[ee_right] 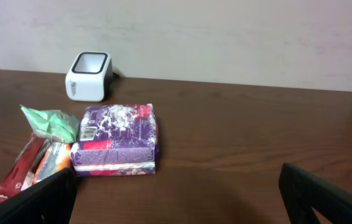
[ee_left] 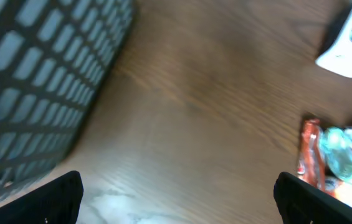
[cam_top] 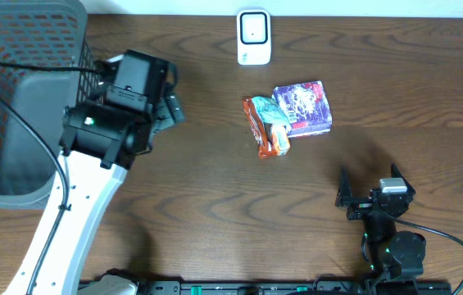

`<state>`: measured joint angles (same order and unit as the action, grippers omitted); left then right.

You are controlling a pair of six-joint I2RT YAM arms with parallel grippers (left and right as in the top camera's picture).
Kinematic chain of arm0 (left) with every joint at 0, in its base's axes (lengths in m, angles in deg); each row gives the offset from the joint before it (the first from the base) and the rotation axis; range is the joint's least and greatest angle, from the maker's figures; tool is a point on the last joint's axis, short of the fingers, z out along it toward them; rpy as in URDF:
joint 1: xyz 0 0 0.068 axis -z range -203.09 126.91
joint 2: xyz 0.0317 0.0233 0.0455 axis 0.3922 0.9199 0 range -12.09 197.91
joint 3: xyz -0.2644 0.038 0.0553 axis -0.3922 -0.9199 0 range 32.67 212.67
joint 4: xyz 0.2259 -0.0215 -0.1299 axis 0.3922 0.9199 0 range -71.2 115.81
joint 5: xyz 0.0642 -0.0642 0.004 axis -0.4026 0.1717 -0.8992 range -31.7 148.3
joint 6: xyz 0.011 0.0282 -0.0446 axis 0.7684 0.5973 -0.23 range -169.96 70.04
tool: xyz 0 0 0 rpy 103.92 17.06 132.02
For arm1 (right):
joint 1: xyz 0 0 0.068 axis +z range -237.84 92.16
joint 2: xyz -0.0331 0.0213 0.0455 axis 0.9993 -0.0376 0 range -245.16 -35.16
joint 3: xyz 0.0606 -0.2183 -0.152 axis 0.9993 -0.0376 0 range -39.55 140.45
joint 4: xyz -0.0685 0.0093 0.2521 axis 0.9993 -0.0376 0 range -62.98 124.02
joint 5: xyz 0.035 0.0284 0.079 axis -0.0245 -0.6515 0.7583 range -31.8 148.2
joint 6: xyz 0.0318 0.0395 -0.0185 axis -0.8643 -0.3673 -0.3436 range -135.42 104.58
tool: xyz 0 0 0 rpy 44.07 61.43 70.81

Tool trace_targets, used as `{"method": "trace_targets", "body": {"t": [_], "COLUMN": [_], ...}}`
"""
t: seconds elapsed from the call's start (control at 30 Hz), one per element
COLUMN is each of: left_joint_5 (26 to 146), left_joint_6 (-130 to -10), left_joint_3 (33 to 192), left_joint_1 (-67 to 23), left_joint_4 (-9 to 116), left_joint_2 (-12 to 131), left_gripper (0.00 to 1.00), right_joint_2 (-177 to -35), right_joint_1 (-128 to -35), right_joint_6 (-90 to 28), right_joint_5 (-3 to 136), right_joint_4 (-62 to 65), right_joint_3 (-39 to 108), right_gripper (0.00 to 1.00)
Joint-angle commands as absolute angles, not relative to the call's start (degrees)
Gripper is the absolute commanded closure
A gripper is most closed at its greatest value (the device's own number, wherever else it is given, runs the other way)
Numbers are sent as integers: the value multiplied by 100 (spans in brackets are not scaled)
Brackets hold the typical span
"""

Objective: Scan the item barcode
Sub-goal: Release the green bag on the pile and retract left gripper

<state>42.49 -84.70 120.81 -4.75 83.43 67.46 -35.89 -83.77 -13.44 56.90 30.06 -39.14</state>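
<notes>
Ahead of your right claw [ee_right: 177, 206], and a little to its left, the purple packet [ee_right: 118, 142] lies flat on the brown table [ee_right: 256, 143], well short of the fingertips. A small pale label sits near the packet's left end, but it is too small to tell whether that is the barcode. Touching the packet on the side further to the claw's left is the orange snack packet [ee_right: 35, 167], which shows a green part at the end nearer the scanner. Beyond both packets, further from the claw and close to the pale wall, stands the white scanner [ee_right: 88, 76], its dark-rimmed window turned upward.

You have the right claw spread wide. Its two dark fingers [ee_right: 32, 199] sit at the bottom corners of the wrist view, with only bare table between them, so it holds nothing. From overhead it sits low at the near edge of the table, well apart from the packets.

Your left claw [ee_left: 176, 208] is spread wide too, and empty; its fingers [ee_left: 60, 193] stand far apart over bare wood. Just to its left is the dark mesh basket [ee_left: 45, 68], close by. To its right you see the orange snack packet with a sliver of the purple one behind it, near but not touching the claw. Ahead and to the right, a corner of the scanner shows at the top edge. That wrist view is blurred, so finer detail on the packets is lost.
</notes>
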Motion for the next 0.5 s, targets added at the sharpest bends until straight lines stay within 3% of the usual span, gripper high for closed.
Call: {"method": "trace_targets", "body": {"t": [0.0,0.47], "left_joint_5": [4100,4126], "left_joint_6": [-8647,-9377], "left_joint_3": [12166,12096], "left_joint_1": [-597,-1441], "left_joint_4": [8565,9059], "left_joint_2": [6689,6689], "left_gripper": [2,2], "right_joint_2": [-3592,-3592], "right_joint_1": [-8401,-8401], "right_joint_6": [-1300,-1300], "right_joint_5": [5637,5637], "right_joint_4": [2993,2993], "right_joint_3": [-3923,-3923], "right_gripper": [1,1]}}
